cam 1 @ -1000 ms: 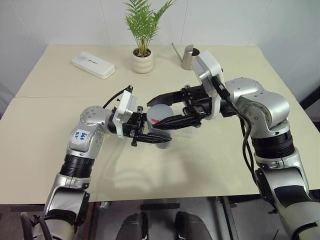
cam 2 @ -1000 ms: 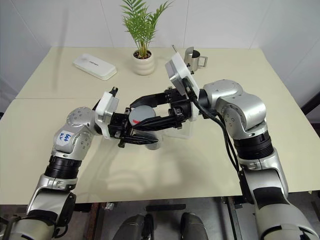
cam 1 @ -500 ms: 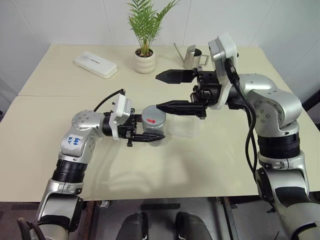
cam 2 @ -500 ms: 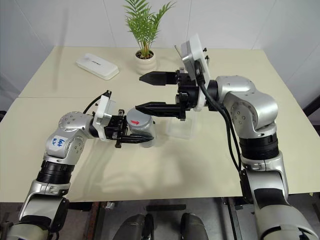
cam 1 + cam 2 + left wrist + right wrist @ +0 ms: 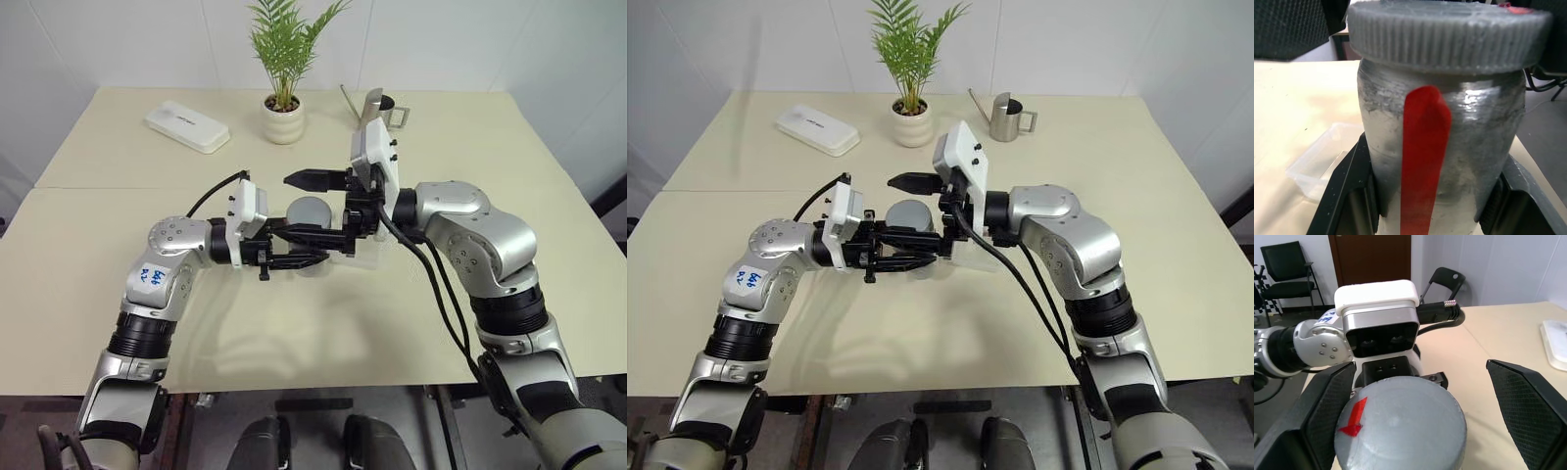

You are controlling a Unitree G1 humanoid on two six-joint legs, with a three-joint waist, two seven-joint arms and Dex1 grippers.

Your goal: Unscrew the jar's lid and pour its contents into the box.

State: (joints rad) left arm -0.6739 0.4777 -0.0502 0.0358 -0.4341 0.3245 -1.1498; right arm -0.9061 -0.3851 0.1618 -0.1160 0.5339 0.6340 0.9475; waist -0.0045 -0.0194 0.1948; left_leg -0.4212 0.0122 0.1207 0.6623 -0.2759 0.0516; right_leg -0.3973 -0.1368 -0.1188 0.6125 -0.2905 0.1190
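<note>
Setting: pale cream table (image 5: 411,323), white walls, nothing fancy.
Left gripper (image 5: 1435,205): black fingers clamped tight on the small silvery-grey cylinder jar (image 5: 1442,147) with the vertical red stripe, held upright well above the tabletop.
Right gripper (image 5: 1415,406): fingers spread wide either side of the ribbed grey round lid (image 5: 1400,426), not gripping it.
Progress: lid's on, so I'd say the unscrewing isn't finished and the pour is all to come.
Box: clear, low-walled square plastic box (image 5: 1317,161) right beside the jar.
Textures: jar body smeary and glossy, lid matte with a red arrow.

silver-grey arms, black cables, black two-finger grippers, white wrist housings.
</note>
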